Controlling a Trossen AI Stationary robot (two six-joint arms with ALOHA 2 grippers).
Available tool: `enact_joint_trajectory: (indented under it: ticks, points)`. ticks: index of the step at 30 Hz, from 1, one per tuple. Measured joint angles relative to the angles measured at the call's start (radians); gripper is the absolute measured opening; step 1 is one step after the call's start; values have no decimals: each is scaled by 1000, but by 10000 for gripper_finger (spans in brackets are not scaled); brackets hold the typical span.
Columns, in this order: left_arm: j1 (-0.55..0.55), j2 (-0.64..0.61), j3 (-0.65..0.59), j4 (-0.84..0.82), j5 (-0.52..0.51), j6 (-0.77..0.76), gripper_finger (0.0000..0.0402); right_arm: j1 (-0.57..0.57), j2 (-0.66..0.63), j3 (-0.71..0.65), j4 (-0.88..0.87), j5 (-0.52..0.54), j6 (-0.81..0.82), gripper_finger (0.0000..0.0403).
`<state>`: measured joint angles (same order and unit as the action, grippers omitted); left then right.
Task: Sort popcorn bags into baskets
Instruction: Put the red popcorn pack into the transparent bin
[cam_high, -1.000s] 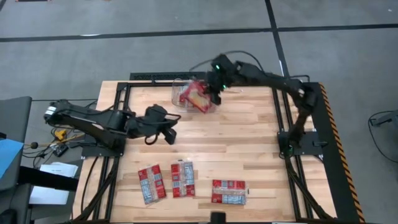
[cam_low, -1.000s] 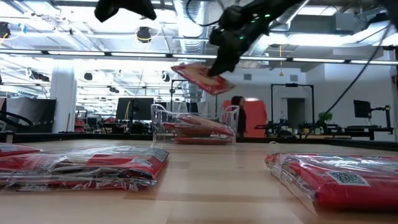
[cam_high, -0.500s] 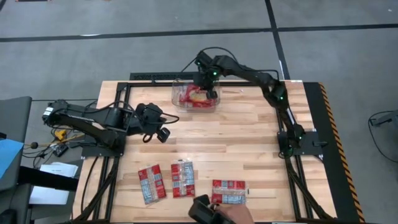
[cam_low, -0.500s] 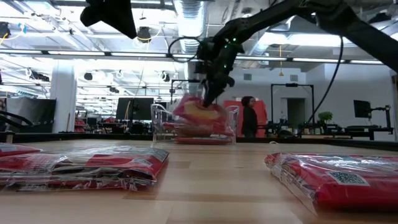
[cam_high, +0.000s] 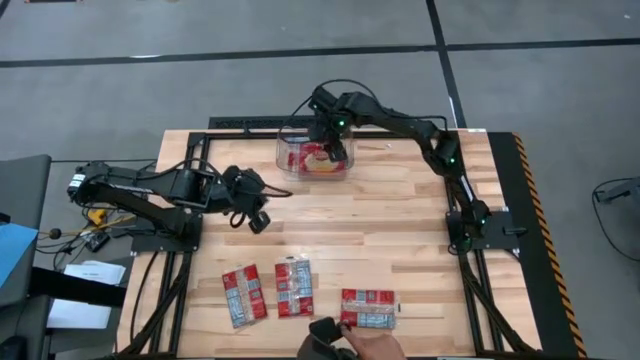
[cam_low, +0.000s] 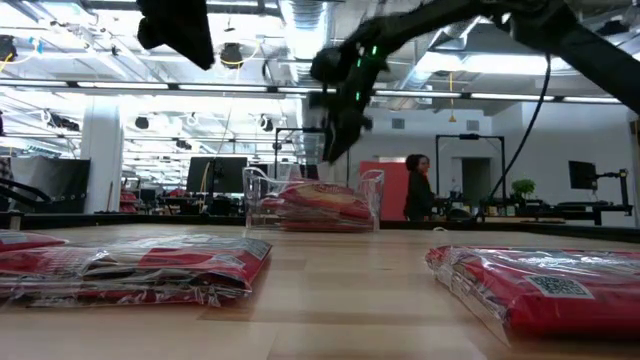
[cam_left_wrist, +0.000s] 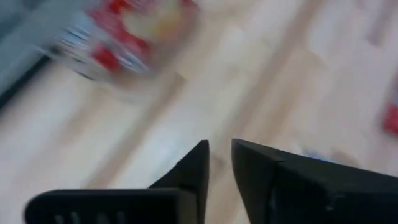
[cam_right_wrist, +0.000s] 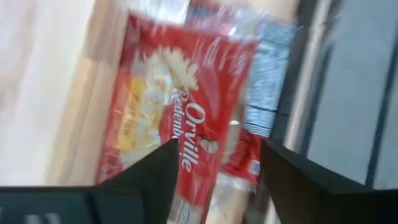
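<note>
The clear basket (cam_high: 290, 165) stands at the table's far edge with red popcorn bags (cam_right_wrist: 180, 106) lying flat in it. My right gripper (cam_right_wrist: 217, 180) hovers open just above the basket (cam_low: 312, 205), its fingers above the top bag without touching it. Three more popcorn bags (cam_high: 244, 295) (cam_high: 294, 288) (cam_high: 368, 308) lie flat on the wood near the front edge. My left gripper (cam_high: 256, 218) hangs over the table's left middle, its fingers (cam_left_wrist: 199, 165) a narrow gap apart with nothing between them.
A person's hand (cam_high: 352, 340) reaches in at the near edge, beside the rightmost bag. A black frame (cam_high: 240, 124) runs along the table's far and side edges. Bare wood lies between the basket and the front row of bags.
My right gripper has carried a popcorn bag from above the basket's right side down into the basket and let it go. The bag now lies flat on the others. A person's hand has come in at the near edge.
</note>
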<state>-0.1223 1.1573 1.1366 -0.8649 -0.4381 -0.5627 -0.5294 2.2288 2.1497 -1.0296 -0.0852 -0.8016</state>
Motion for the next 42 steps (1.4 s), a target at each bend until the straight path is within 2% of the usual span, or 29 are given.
enact_joint_trajectory:
  ticks: [3,7,9,12,14,18,23,27,31,34,39,42]
  points:
    - [-4,0,-2,-72,149,0,85,9,-60,40,-34,8,82,275]
    - [-60,-1,-78,-151,182,-103,92,27,-171,54,-71,-52,202,281]
    - [-125,-11,-140,-121,179,-194,84,35,-227,54,-90,-166,258,281]
    - [-257,-10,-245,-22,175,-368,59,48,-289,55,-125,-406,348,281]
    - [-351,-10,-304,37,170,-504,40,70,-309,56,-144,-498,399,281]
    - [-531,6,-374,100,168,-820,7,145,-314,55,-209,-506,404,281]
    - [-750,52,-359,122,116,-1174,1,246,-264,52,-250,-518,355,281]
    - [-857,160,-329,204,84,-1332,0,291,-221,20,-245,-526,357,281]
    - [-899,325,-284,277,102,-1406,0,313,-210,-53,-209,-599,384,281]
    - [-899,436,-235,286,100,-1449,0,334,-212,-139,-145,-601,420,281]
    - [-884,568,-196,302,61,-1522,0,353,-217,-240,-52,-607,482,281]
    - [-865,619,-194,348,-9,-1543,0,361,-217,-294,25,-604,540,281]
